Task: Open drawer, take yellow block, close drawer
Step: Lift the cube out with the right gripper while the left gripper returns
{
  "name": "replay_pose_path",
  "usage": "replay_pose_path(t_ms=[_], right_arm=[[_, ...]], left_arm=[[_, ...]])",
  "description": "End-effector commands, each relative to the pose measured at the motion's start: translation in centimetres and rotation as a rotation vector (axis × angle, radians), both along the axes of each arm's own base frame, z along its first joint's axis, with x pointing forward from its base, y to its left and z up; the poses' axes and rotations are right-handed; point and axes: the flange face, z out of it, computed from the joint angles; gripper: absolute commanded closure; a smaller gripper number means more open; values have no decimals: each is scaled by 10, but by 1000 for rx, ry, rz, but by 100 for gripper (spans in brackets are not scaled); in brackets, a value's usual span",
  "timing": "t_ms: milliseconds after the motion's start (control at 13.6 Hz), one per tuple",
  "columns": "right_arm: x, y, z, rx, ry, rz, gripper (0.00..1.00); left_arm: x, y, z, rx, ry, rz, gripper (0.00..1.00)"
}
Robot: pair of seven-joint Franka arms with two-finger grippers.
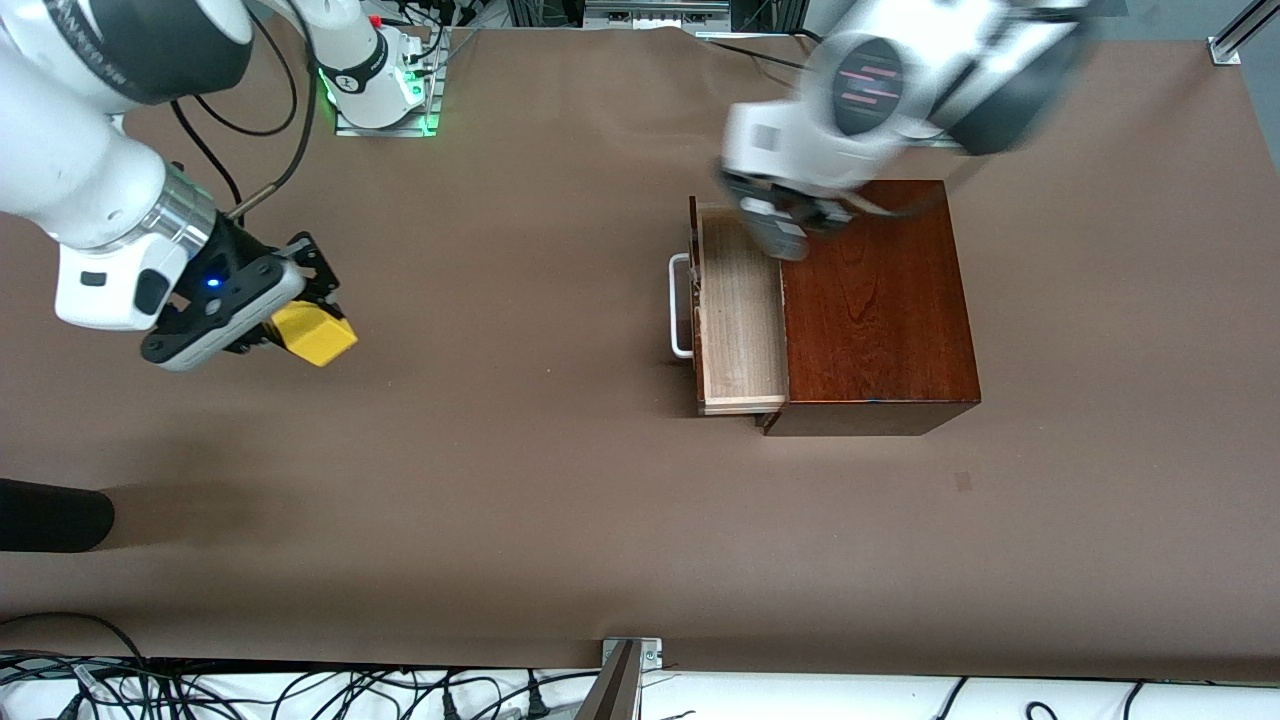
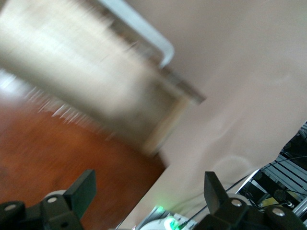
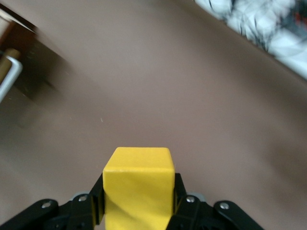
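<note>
The dark reddish-brown wooden box (image 1: 880, 310) stands toward the left arm's end of the table. Its drawer (image 1: 740, 315) is pulled out, with an empty pale wood interior and a white bar handle (image 1: 679, 305). My right gripper (image 1: 312, 318) is shut on the yellow block (image 1: 317, 335), held high above the table toward the right arm's end. In the right wrist view the block (image 3: 139, 184) sits between the fingers of that gripper (image 3: 139, 196). My left gripper (image 1: 790, 228) is open and empty over the box's top by the drawer. The left wrist view shows it (image 2: 148, 191) above the blurred drawer (image 2: 96, 86).
A black rounded object (image 1: 50, 515) lies at the table's edge toward the right arm's end, nearer the front camera. Cables (image 1: 300, 690) and a metal bracket (image 1: 630, 660) run along the near edge. The right arm's base (image 1: 385, 90) shows a green light.
</note>
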Motion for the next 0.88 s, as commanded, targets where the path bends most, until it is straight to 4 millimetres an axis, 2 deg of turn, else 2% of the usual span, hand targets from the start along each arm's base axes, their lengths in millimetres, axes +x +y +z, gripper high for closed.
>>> replay_pose_path(t_ms=[0,147,295,442,516,590,737,811], right_arm=[[-27,-23,-39,-83,55,-135,100],[-36,-35,-72,-97,56,-224,100],[-43,-40,-109,-112,67,-291,100],[-53,-46,-150,-113,79,-363,100],[-58,-48,-169,-114,83,-414,100],[-63,-49,-184,-115,86,-449,100],[-67,-50,-211,-127,76,-489,100],[-67,-50,-225,-132,69,-497,100]], left_arm=[[13,-60,-29,-47,59,-34,0],[13,-98,-54,-179,-19,-172,0],[23,-114,-89,-276,-66,-330,0],[39,-120,-122,-355,-131,-541,0],[41,-121,-138,-372,-134,-590,0],[41,-120,-160,-354,-117,-609,0],[35,-112,-191,-276,-95,-655,0],[35,-102,-199,-247,-71,-656,0]])
